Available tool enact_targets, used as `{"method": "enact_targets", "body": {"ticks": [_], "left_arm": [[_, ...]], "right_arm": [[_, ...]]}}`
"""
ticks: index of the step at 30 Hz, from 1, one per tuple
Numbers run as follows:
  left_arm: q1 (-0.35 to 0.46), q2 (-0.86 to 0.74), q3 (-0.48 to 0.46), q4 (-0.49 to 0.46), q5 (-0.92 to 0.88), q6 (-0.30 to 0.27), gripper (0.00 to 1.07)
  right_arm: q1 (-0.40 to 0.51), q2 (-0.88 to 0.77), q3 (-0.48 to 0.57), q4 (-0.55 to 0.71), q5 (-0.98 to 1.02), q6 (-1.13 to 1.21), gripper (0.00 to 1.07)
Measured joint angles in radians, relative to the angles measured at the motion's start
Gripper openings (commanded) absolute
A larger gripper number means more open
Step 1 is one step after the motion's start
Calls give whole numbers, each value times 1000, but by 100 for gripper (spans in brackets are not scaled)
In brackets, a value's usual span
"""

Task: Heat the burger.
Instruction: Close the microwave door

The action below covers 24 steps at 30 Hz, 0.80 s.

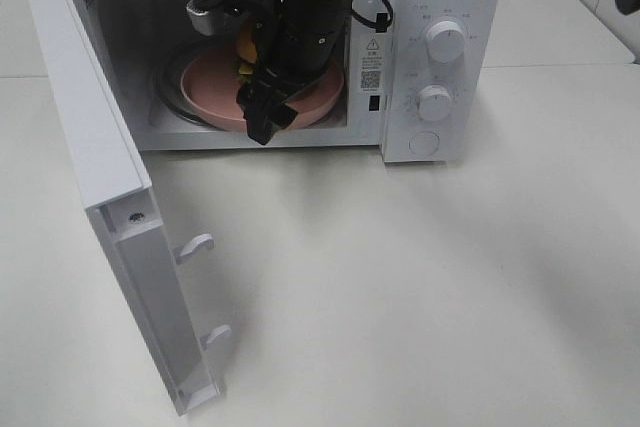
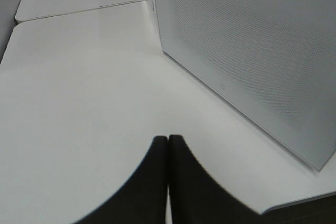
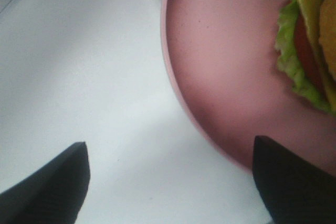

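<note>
White table (image 1: 420,287) holds open microwave (image 1: 470,47), burger (image 3: 307,51) inside.

The burger (image 3: 307,45) sits flat on the pink plate (image 3: 220,77), well in from the plate's rim. From the wrist view you only get its side: frilly green lettuce sticking out, red tomato and a yellow cheese edge stacked above. From up high, only a yellow-orange sliver of it (image 1: 245,47) shows over the plate.
</note>
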Motion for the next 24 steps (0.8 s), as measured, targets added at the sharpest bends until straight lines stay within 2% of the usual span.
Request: {"method": "enact_targets", "body": {"ticks": [7,13,19,24], "left_arm": [[0,0,0,0,0,0,0],[0,0,0,0,0,0,0],[0,0,0,0,0,0,0],[0,0,0,0,0,0,0]], "right_arm": [[0,-62,-1,97,124,194,76],[0,-80,-1,102,220,304,76],[0,-82,-1,78,295,422,76],[0,-102,11,-3,301,514,76]]}}
